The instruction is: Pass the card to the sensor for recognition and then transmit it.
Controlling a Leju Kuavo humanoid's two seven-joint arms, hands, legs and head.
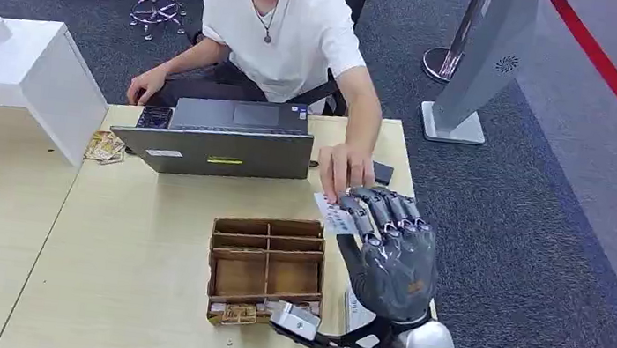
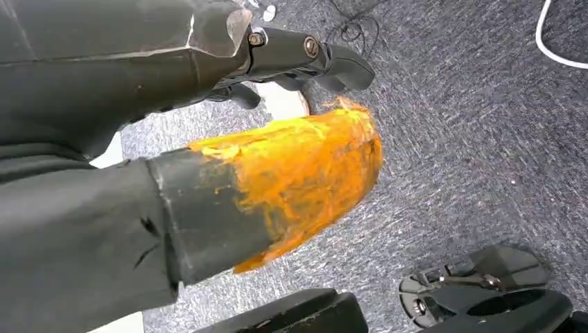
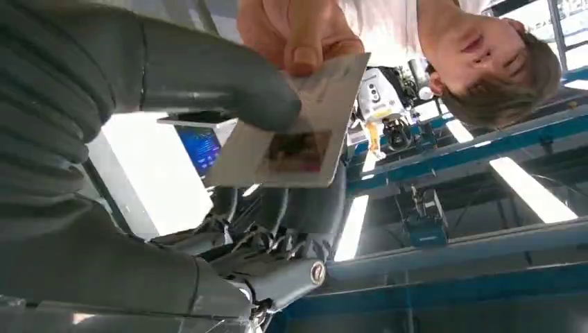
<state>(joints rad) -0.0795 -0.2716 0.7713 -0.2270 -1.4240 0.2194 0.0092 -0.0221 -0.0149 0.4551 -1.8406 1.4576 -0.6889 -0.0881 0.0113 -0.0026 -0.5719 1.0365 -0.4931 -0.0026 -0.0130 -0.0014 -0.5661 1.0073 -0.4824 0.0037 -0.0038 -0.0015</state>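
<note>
Right hand fingers: thumb (image 3: 229, 83) pressed on one face of the card (image 3: 291, 135), darker fingers behind the other face; the card is pinched.
Right hand: right hand (image 1: 391, 251) raised over the right part of the table, back of the hand toward the head camera.
Card: pale, with a small dark picture patch; it sticks out of the fingers toward the person. In the head view a corner of it shows at (image 1: 335, 215).
Person's hand: person's hand (image 1: 342, 171) reaches across the table; its fingertips touch the far edge of the card.
Left hand: left hand (image 2: 229, 139) hangs over grey carpet, thumb smeared orange; whether its fingers are spread or curled, cannot tell.
Wooden organiser: wooden organiser (image 1: 265, 268) just beside the right hand, split into compartments; the upper ones look bare, small items lie along its near edge, too small to name.
Laptop: laptop (image 1: 222, 139) open, beyond the organiser, in front of the person.
Table: table (image 1: 127, 249), bare wood left of the organiser; right edge runs close under the right hand, carpet beyond.
White box: white box (image 1: 24, 73) at the table's far left corner.
</note>
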